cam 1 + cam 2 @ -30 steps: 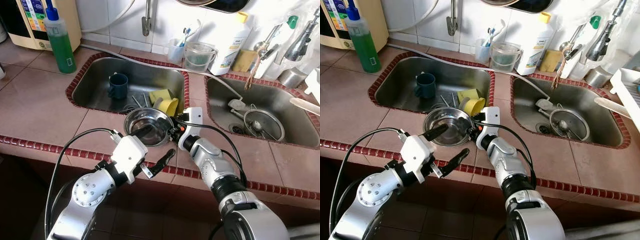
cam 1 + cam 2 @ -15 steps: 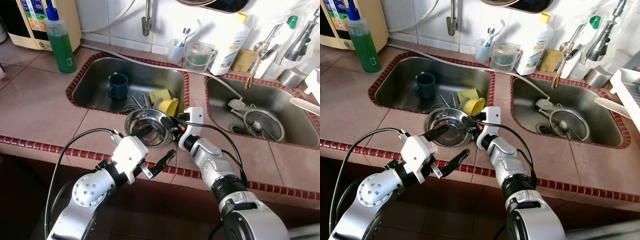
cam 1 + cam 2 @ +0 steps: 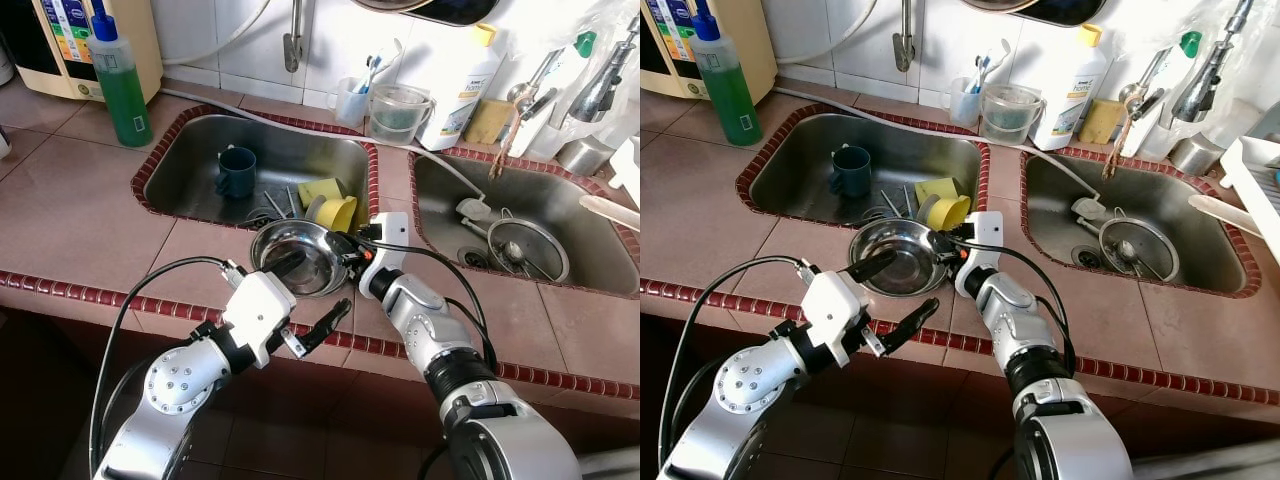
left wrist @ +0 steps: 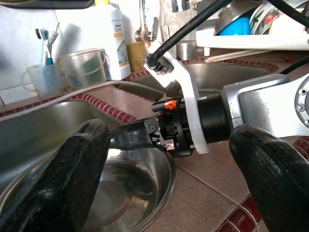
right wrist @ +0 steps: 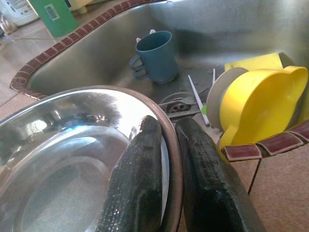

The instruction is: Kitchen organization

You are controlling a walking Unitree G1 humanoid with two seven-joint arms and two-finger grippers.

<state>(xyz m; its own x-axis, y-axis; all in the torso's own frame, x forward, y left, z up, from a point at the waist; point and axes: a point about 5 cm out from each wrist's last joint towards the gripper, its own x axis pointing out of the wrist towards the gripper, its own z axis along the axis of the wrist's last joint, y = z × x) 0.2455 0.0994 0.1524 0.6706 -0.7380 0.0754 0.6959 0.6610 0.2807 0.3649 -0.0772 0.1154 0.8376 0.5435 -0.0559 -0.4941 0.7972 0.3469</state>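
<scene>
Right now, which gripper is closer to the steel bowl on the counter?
Right. The right gripper is clamped on the steel bowl's rim, one finger inside and one outside. The left gripper is open on the bowl's near side, one finger over it, not touching.

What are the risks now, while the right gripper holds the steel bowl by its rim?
The right gripper pinches only the thin rim of the steel bowl, so the smooth metal may slip or tilt. The bowl sits at the edge of the left sink; if it slips, it may fall onto the yellow cup inside.
</scene>
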